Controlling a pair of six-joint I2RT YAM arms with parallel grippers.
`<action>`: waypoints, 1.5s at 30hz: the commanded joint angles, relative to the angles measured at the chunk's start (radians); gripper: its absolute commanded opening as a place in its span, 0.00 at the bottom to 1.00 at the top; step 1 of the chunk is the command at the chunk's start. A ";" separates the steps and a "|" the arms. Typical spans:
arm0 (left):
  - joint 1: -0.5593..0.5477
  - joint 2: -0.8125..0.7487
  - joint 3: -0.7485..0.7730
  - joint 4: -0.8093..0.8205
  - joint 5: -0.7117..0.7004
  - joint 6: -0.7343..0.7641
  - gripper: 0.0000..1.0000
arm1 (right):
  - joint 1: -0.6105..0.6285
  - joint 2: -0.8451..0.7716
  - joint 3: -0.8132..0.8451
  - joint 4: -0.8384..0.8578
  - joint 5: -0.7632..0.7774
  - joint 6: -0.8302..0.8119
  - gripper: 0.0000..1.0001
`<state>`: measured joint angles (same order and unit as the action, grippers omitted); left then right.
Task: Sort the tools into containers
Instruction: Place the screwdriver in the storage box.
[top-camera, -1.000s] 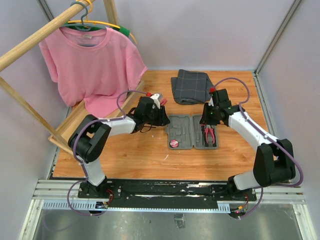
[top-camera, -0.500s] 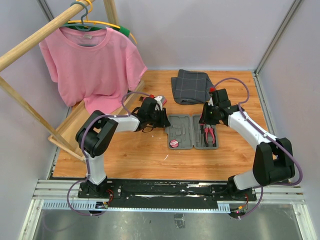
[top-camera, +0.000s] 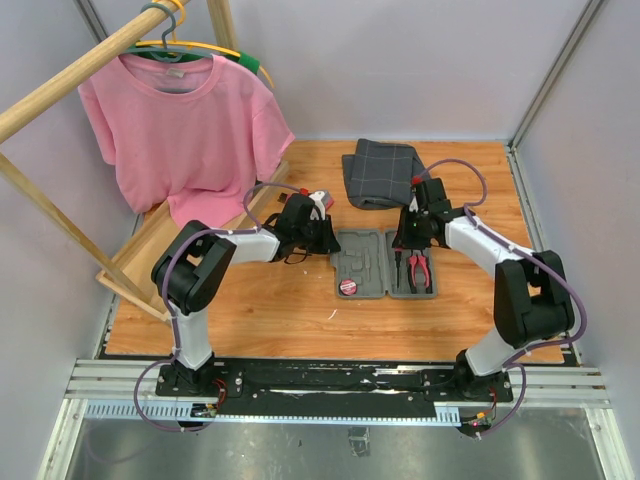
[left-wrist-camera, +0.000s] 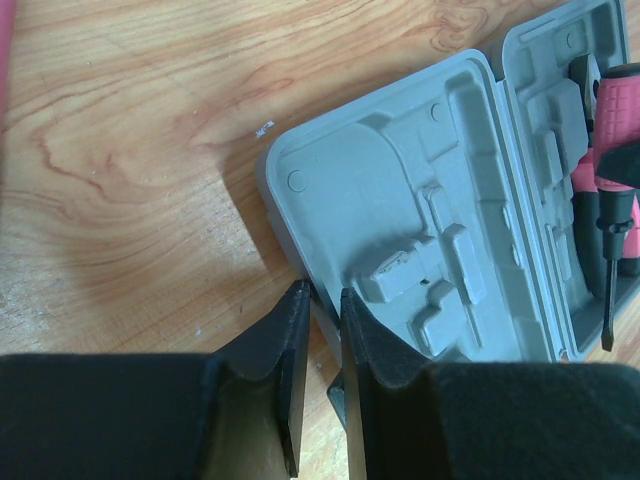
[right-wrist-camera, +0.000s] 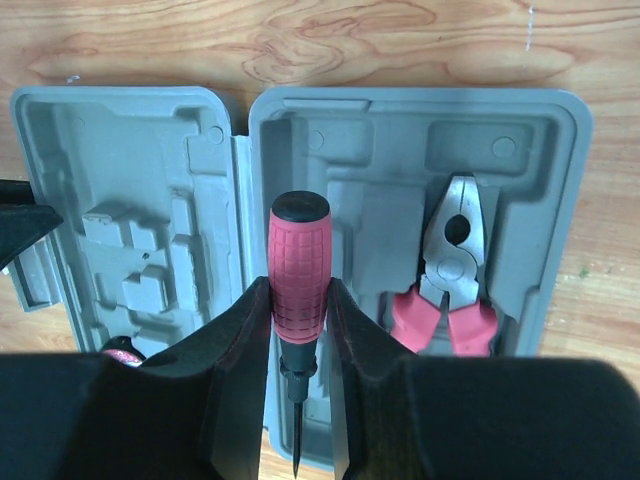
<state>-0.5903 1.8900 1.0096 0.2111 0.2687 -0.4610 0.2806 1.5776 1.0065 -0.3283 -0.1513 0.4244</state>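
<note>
While our right claw (right-wrist-camera: 298, 310) clamps the red-handled screwdriver (right-wrist-camera: 298, 260) over the open grey moulded plastic tool case (right-wrist-camera: 120, 140), our left claw (left-wrist-camera: 322, 320), nearly closed, pinches its 9 o'clock rim.

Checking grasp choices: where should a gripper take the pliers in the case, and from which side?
Likely across the pliers at the pink handles, from straight above: they lie flat in a moulded slot of the case, walls blocking any sideways approach.
</note>
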 joint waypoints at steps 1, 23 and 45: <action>0.007 0.021 0.023 -0.001 0.019 0.001 0.21 | -0.007 0.023 0.032 0.054 -0.035 0.002 0.04; 0.007 0.017 0.022 -0.007 0.011 0.011 0.20 | 0.003 0.112 0.033 0.127 -0.002 -0.020 0.28; 0.007 0.003 0.020 -0.018 -0.003 0.018 0.19 | 0.019 0.044 0.034 0.068 0.023 -0.050 0.33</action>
<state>-0.5903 1.8904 1.0100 0.2096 0.2695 -0.4603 0.2832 1.6646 1.0187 -0.2203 -0.1520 0.4019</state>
